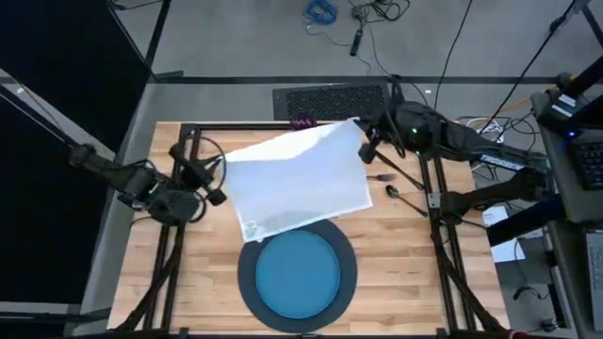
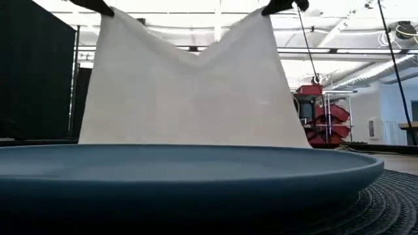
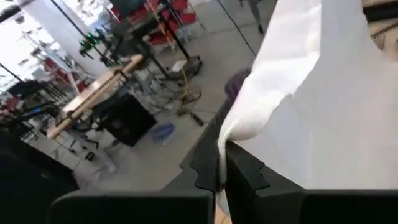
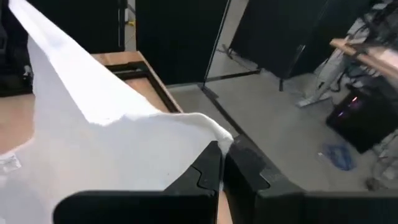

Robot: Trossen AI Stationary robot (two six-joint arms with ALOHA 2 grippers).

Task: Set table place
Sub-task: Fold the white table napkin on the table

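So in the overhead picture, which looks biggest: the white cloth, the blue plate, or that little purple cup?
Largest to smallest in the high view:
1. white napkin, though lifted nearer the camera, so somewhat unsure
2. blue plate
3. purple cup, mostly hidden behind the napkin

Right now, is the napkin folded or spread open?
Spread open. The napkin hangs as one flat sheet, a top corner pinched in each of the left gripper and right gripper.

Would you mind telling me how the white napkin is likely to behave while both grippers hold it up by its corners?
The napkin probably stays floppy: it sags between the left gripper and the right gripper. It seems light, since thin pinches at two corners carry it. Its lower edge hangs near the blue plate, so it may drag or fold when lowered.
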